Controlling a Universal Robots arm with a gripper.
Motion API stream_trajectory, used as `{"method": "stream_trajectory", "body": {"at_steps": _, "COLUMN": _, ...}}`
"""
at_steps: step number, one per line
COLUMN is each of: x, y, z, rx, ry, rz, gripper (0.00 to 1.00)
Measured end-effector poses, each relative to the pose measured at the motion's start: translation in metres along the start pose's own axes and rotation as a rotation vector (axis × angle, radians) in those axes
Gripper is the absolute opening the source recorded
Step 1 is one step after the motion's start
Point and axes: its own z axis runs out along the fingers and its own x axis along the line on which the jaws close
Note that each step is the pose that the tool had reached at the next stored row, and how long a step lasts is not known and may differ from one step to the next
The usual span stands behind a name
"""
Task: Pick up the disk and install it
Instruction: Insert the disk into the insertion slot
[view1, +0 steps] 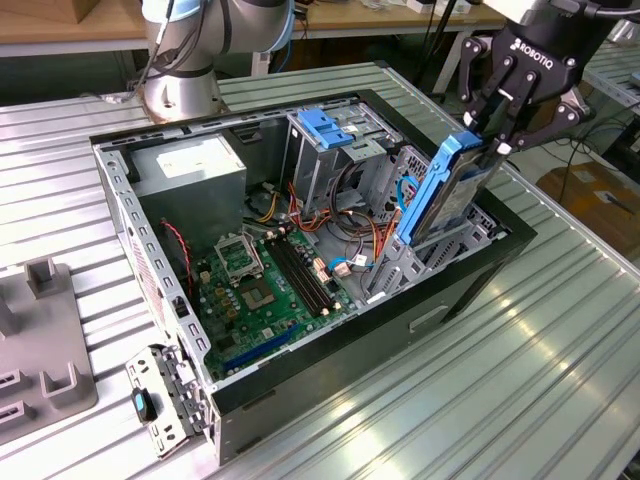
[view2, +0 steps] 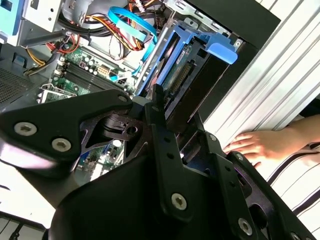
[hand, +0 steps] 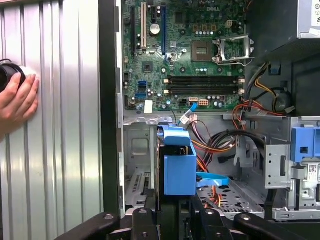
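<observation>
Toward the exterior view's right end of the open computer case (view1: 470, 285), which lies on its side on the ribbed metal bench (view1: 540, 400), the disk (view1: 447, 190) stands tilted. Its lower end sits inside a grey metal drive bay (view1: 420, 260) and its upper end rises above the case rim. The case also holds a green motherboard (view1: 265, 280), a grey power supply (view1: 190, 165) in the corner nearest the arm's base (view1: 180, 80), a second drive cage with a blue carrier (view1: 325, 125), and bundles of red, orange and blue cables (view1: 355, 245).

The gripper (view1: 495, 138) has its fingers clamped on the disk's upper end, one on each side. The disk shows a bright blue plastic frame around a thin silver-and-dark body. In the first wrist view its blue end cap (hand: 179, 167) faces the camera.

The disk's broad faces are seen nearly edge-on, so any label cannot be made out, and the bay hides its lower end. A person's hand (view2: 260, 145) rests on the bench beside the case, the forearm cut off.
</observation>
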Motion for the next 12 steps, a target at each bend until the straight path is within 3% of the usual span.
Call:
{"method": "stream_trajectory", "body": {"at_steps": 3, "x": 0.0000, "y": 0.0003, "z": 0.0064, "rx": 0.0000, "ry": 0.0000, "rz": 0.000, "gripper": 0.35}}
{"method": "stream_trajectory", "body": {"at_steps": 8, "x": 0.0001, "y": 0.0010, "z": 0.0248, "rx": 0.0000, "ry": 0.0001, "rz": 0.000, "gripper": 0.35}}
{"method": "stream_trajectory", "body": {"at_steps": 12, "x": 0.0001, "y": 0.0013, "z": 0.0306, "rx": 0.0000, "ry": 0.0000, "rz": 0.000, "gripper": 0.35}}
